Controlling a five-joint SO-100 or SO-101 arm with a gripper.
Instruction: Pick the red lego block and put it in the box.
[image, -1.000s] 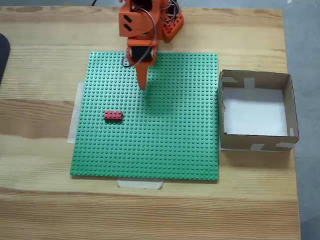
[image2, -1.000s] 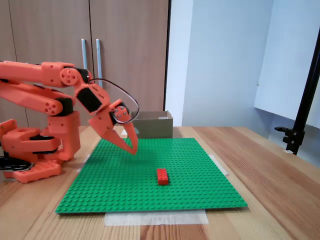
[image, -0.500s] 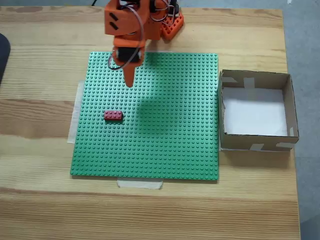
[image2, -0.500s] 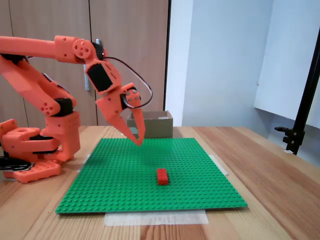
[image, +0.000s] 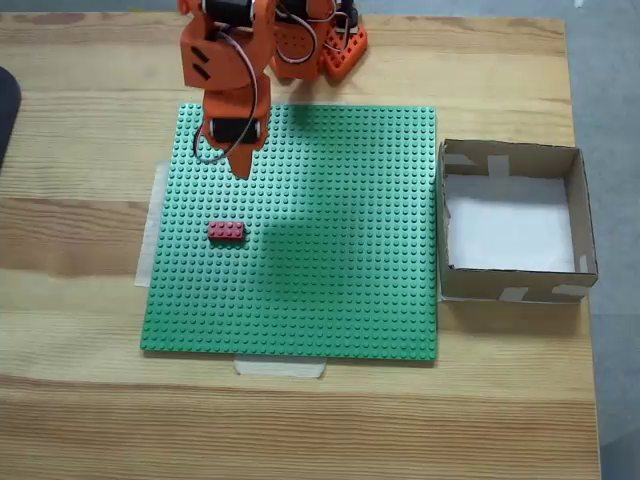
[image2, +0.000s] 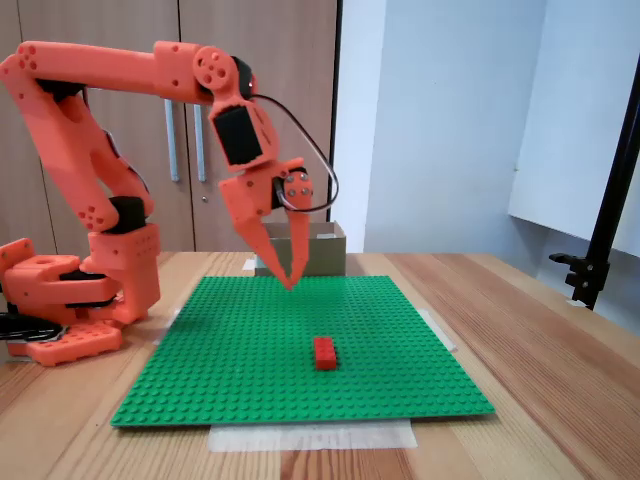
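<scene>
The red lego block (image: 226, 231) lies flat on the green baseplate (image: 340, 280), left of its middle in a fixed view from above; from the side it is the small red brick (image2: 324, 352) near the plate's front. My orange gripper (image: 240, 170) hangs in the air above the plate's back left part, tips pointing down, short of the block. From the side the gripper (image2: 291, 283) has its fingers closed to a point, with nothing held. The box (image: 513, 222), brown cardboard with a white bottom, stands right of the plate; from the side the box (image2: 325, 250) is behind the arm.
The arm's orange base (image2: 70, 300) sits at the plate's back edge on the wooden table (image: 80, 400). Pale tape (image: 279, 367) holds the plate's edges. A black stand (image2: 600, 240) rises at the table's right side, and a dark object (image: 6, 105) pokes in at the left edge.
The arm has risen and reached further out. In a fixed view from above the gripper has swung left, nearer the block's column. The block and box have stayed put.
</scene>
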